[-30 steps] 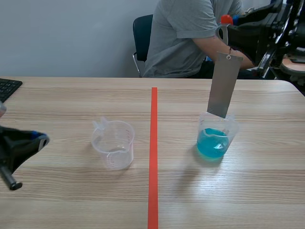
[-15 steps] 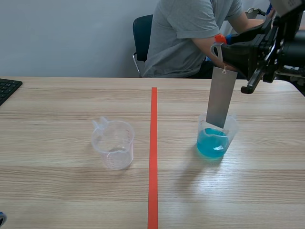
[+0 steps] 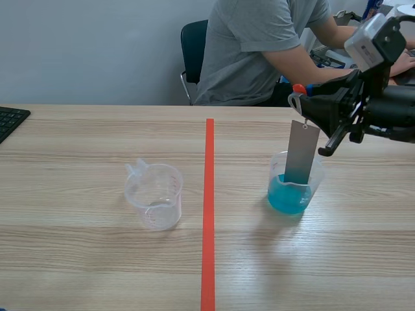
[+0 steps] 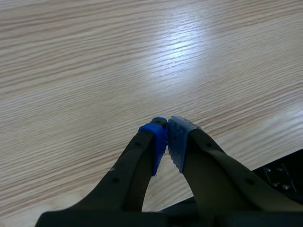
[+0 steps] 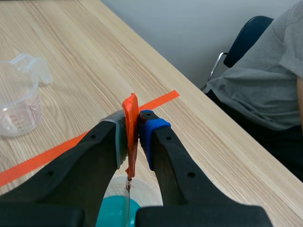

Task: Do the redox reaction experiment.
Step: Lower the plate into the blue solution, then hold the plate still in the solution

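The metal strip [image 3: 302,151] has dropped lower into the cup of blue liquid [image 3: 290,196], so dipping has begun. The right fingers [image 5: 150,135] pinch its orange tab [image 5: 130,118]; the left fingers [image 4: 158,142] are closed on nothing.

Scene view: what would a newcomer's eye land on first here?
The flat grey metal strip hanging from the right gripper, its lower end inside the clear plastic beaker of bright blue liquid, right of the orange-red tape line. Left of that line stands an empty clear plastic measuring cup.
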`<state>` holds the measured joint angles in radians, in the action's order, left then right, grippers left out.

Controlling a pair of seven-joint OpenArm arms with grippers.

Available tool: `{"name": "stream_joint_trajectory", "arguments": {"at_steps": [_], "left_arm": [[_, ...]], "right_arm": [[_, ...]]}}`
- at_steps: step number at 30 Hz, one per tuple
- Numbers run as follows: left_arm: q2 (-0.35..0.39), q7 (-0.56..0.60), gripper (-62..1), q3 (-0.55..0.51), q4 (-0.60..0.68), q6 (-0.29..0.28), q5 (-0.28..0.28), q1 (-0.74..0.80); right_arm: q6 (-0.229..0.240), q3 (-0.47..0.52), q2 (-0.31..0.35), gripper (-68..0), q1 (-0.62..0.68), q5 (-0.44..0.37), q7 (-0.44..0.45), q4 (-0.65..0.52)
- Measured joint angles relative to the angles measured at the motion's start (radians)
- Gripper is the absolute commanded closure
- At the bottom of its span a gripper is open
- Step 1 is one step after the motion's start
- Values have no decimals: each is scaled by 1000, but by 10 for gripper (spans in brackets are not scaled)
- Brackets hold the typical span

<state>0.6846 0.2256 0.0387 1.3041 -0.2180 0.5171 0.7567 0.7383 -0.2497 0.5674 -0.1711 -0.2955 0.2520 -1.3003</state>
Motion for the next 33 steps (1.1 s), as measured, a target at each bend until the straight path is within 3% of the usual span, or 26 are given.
{"name": "stream_joint_trajectory", "arguments": {"at_steps": [13,33], "left_arm": [[0,-5,-44,0,0,0,0,0],[0,-5,-44,0,0,1,0,0]], "right_arm": [[0,-24,-8,-13,0,98,108,73],[0,-24,-8,-13,0,98,106,73]]}}
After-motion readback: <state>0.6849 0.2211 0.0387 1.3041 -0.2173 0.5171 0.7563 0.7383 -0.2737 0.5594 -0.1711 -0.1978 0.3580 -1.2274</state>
